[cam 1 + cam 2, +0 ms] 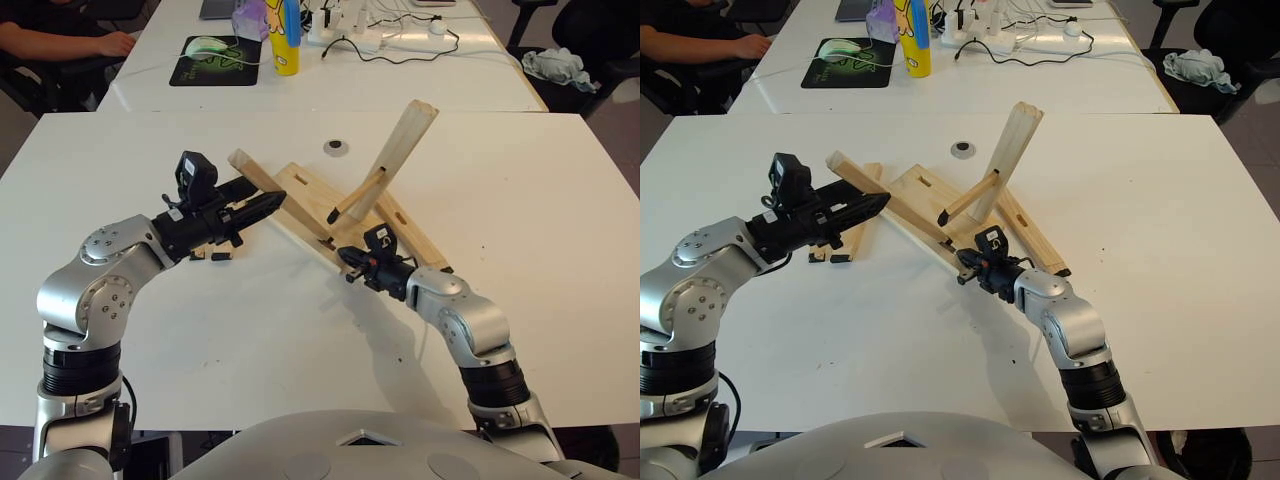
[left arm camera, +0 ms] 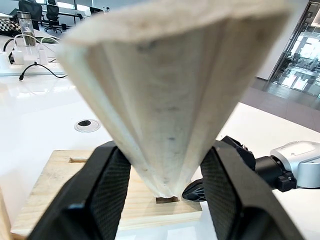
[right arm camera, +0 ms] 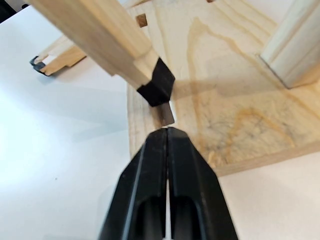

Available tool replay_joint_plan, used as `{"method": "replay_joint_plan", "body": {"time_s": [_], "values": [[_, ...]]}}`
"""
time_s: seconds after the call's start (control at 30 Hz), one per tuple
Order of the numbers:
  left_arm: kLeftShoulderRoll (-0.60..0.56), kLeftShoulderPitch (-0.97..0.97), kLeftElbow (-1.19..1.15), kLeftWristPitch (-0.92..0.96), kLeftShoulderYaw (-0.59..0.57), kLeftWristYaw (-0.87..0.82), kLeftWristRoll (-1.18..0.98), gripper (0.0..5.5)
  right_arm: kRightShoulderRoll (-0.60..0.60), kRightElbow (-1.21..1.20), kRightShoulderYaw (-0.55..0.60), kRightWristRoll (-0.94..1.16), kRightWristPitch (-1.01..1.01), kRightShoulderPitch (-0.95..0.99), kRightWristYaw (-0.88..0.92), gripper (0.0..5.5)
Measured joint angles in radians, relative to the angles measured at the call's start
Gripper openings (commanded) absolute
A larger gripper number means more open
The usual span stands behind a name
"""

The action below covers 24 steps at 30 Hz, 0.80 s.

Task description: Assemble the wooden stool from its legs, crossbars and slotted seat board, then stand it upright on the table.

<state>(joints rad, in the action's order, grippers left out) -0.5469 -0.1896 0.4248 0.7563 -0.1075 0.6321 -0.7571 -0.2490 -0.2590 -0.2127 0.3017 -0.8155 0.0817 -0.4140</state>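
Note:
The slotted seat board [image 1: 308, 190] lies flat at mid-table. A leg [image 1: 405, 140] with a crossbar [image 1: 357, 197] leans up out of it, tilted to the far right. My left gripper [image 1: 272, 206] is shut on a second leg [image 1: 254, 172], held slanting over the board. In the left wrist view the fingers [image 2: 102, 195] clamp this leg [image 2: 170, 100] on both sides. Its black-capped end [image 3: 156, 89] hangs just above a slot [image 3: 166, 114]. My right gripper [image 3: 166, 134] is shut and holds nothing, its tip at the board's near edge by that slot.
More wooden parts [image 1: 852, 232] lie on the table under my left arm. A round cable hole [image 1: 337, 148] is behind the board. The back table carries a mouse pad [image 1: 212, 62], a yellow cup [image 1: 286, 50] and cables. White tabletop spreads to the right and front.

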Motion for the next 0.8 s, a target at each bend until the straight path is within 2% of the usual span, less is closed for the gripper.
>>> {"method": "replay_joint_plan", "body": {"time_s": [0.2,0.8], "values": [[0.006,0.001,0.003,0.04,-0.012,-0.014,-0.033,2.07,0.008,0.002,0.001,0.003,0.0,-0.001,0.012,0.0],[-0.076,-0.03,-0.03,0.164,-0.072,-0.009,-0.107,2.07,0.038,0.004,0.01,0.021,0.013,-0.021,0.051,0.0]]}}
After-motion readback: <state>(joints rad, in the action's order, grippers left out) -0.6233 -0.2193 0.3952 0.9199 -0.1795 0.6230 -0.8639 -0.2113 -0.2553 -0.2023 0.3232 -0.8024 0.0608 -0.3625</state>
